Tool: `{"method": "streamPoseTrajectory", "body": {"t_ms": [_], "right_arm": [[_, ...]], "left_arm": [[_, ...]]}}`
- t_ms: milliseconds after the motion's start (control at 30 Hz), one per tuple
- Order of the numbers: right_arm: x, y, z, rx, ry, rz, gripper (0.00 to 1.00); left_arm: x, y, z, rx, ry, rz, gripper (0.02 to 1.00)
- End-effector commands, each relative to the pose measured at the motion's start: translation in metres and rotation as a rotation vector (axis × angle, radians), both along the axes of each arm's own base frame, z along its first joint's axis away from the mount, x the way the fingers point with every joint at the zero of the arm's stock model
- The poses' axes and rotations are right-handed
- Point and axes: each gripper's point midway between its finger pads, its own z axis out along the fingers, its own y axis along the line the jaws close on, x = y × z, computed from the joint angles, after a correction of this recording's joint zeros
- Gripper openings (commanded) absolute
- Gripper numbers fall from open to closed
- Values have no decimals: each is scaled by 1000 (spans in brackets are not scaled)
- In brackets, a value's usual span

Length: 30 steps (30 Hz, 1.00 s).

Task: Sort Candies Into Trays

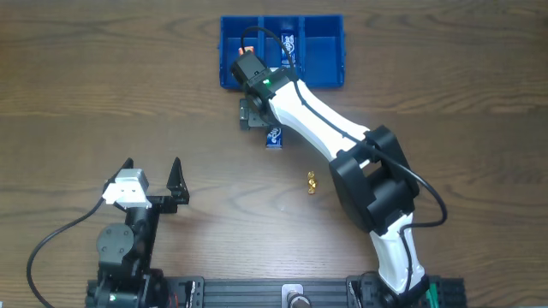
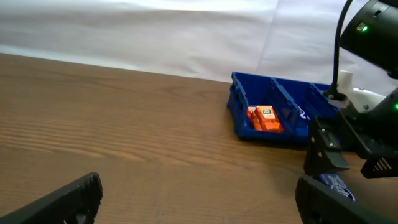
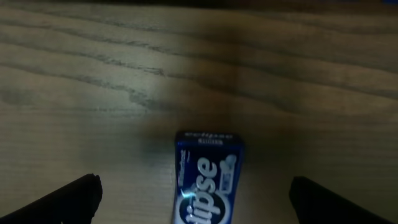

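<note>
Tabletop (image 1: 103,85) is looking part-sorted: orange candies (image 2: 264,118) are sitting in blue tray (image 1: 340,51), but blue gum pack (image 3: 206,177) is lying under right gripper (image 1: 255,115) w/ jaws apart, gold-wrapped candy (image 1: 311,182) is waiting nearby, left gripper (image 1: 152,164) idling w/ jaws apart.

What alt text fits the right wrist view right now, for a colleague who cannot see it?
A small blue rectangular candy pack lies flat on the brown wood-grain table, midway between the fingers of the open right gripper. The two dark fingers stand well clear of it on either side.
</note>
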Motion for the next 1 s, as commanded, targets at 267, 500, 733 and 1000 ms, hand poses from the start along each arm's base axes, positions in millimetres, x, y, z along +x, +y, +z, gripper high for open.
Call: {"method": "streamPoseTrajectory", "body": {"t_ms": [267,500,733,1000], "right_arm": [[-4,-12,-39,-53,70,-42,809],[-5,-12,-40,-55,73,-43,529],[-4,-14,-40,-55,74,-47,286],[1,-25,49,-30,-61,-64,207]], "left_arm": [[-1,3,-18,22,50,15,998],[-1,3,-18,22,50,15,998],[-1,3,-18,22,50,15,998],[-1,3,-18,22,50,15,1000]]}}
